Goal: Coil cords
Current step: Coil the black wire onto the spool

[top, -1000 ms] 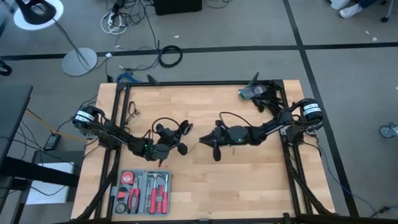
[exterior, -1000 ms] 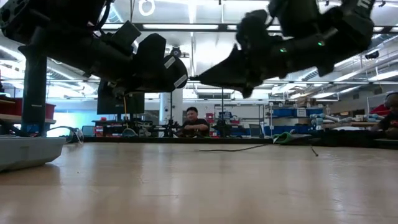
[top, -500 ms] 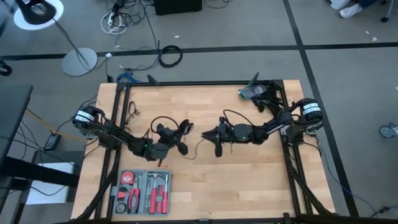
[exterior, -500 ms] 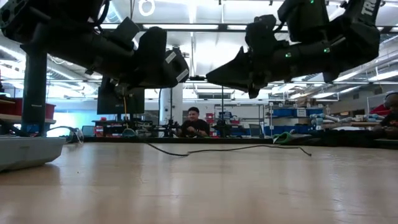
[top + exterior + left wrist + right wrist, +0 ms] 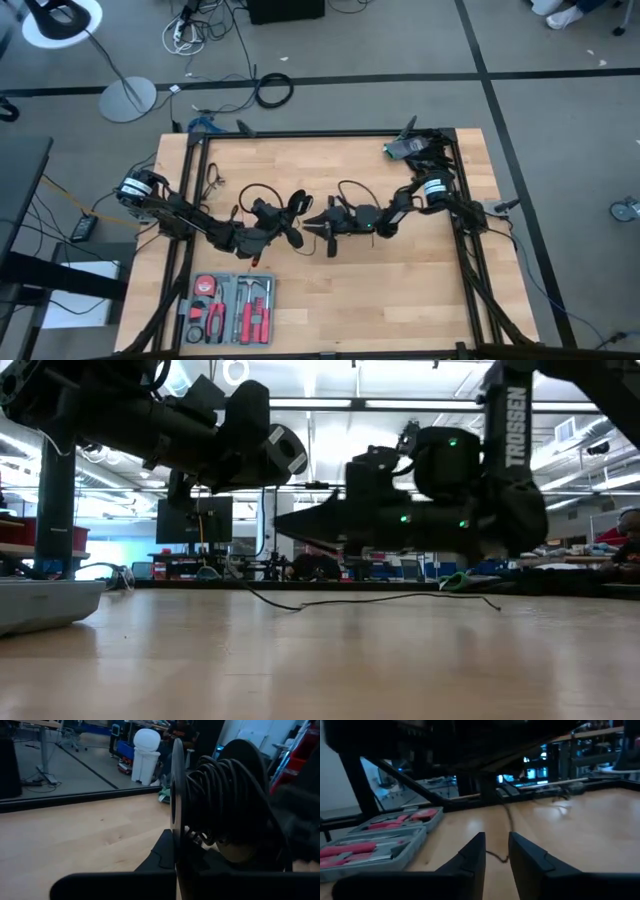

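Cords: long thin black cord [image 5: 220,795], partly wound in tight turns on a small round black puck [image 5: 176,810], remainder loose on the pale wooden table top [image 5: 400,290]. Puck carried clear of the table near its middle, clamped in the left gripper [image 5: 283,226], fingers pressed together on it; discs on edge, so spool axis judged roughly level. Loose strand [image 5: 380,600] lying slack along the table surface, long axis crosswise in the low view, rising only at its left end toward the puck. Right gripper set just beside the puck, tips facing it, fingers [image 5: 472,855] parted by a narrow gap; nothing seen pinched. In the right wrist view, strand [image 5: 509,827] running straight ahead of that gap and down to the table, roughly in line with the fingers. Right gripper judged the nearer to the free length. Next wrap judged to depend on closing on that strand, then carrying it across the spool axis, not along it.
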Tool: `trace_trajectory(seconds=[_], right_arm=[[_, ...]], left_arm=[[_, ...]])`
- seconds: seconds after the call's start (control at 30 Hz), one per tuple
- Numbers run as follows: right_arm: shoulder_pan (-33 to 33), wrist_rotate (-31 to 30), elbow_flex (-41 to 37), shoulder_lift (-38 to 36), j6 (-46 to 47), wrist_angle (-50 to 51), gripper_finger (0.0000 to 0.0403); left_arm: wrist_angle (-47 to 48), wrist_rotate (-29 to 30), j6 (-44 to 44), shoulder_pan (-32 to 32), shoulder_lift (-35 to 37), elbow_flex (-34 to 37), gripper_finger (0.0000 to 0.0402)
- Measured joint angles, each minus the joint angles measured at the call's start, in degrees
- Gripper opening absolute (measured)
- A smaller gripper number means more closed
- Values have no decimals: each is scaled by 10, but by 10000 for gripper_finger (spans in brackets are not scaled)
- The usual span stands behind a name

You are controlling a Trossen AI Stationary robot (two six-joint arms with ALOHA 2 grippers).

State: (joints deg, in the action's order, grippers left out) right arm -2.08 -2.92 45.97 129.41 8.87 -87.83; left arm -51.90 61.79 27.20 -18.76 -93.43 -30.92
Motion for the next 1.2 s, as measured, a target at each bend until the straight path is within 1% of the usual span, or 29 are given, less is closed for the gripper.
trace_trajectory(seconds=[0.1,0.2,0.4,0.57,0.7,0.83,0.87,0.93,1.03,1.2], right_arm=[[3,2,26,18,-1,5,92],[7,1,42,26,1,33,100],[9,-3,46,26,0,47,109],[10,-40,46,26,9,52,104],[12,-43,46,26,14,53,79],[18,-13,45,26,22,56,15],[20,-12,43,26,28,56,10],[28,-10,31,23,52,56,7],[44,-12,-10,-1,90,56,3],[61,-35,-104,-93,106,65,1]], left_arm=[[-7,-7,0,0,0,0,0],[-11,-10,0,0,0,0,0],[-10,-12,0,0,0,0,0],[-10,-19,0,0,0,0,0],[-10,-23,0,0,0,0,0],[-10,-23,0,0,0,0,0],[-10,-23,-1,0,0,0,0],[-10,-23,-6,0,0,0,0],[-9,-23,-14,0,0,0,0],[9,-24,-14,0,0,0,0]])
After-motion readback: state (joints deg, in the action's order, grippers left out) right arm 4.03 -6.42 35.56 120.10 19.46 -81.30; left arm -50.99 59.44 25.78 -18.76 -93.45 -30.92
